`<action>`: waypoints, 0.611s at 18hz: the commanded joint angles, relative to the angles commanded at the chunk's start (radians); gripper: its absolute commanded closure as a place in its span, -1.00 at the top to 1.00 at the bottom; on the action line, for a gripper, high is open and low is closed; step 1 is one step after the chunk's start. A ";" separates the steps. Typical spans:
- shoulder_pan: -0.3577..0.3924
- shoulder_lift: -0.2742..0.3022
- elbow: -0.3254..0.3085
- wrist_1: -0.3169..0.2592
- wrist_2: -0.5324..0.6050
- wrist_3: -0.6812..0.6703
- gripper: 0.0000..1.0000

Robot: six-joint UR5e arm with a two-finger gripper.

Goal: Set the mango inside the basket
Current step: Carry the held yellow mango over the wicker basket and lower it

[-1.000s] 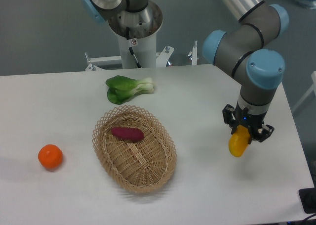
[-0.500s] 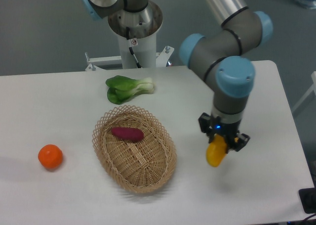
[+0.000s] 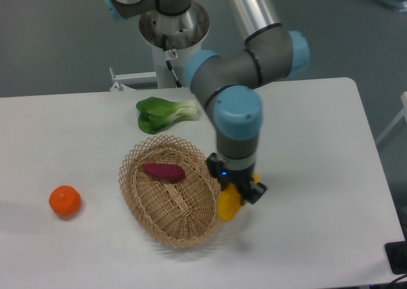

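- Pincer [image 3: 234, 190] clamped on the mango [image 3: 227, 204], yellow fruit hanging below the fingers, lower end at the right rim of the basket [image 3: 137, 203].
- Carried leftward over the last second: from well out over the right part of the desk [image 3: 318, 174], toward the middle, now to the basket's edge.
- Mango held in the air, not yet over the basket's middle and not yet inside.
- Within the basket, only the purple sweet potato [image 3: 164, 171], toward the far left side, leaving room on the near right.
- Farther out: bok choy [image 3: 165, 114] behind the basket, orange [image 3: 65, 201] well apart to the left.
- Judged close to done: a little more travel left, then lower and release.
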 joint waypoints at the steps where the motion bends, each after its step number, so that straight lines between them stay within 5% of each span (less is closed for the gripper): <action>1: -0.017 -0.005 -0.008 0.002 0.000 -0.003 0.16; 11: -0.147 -0.034 -0.084 0.115 0.040 -0.031 0.21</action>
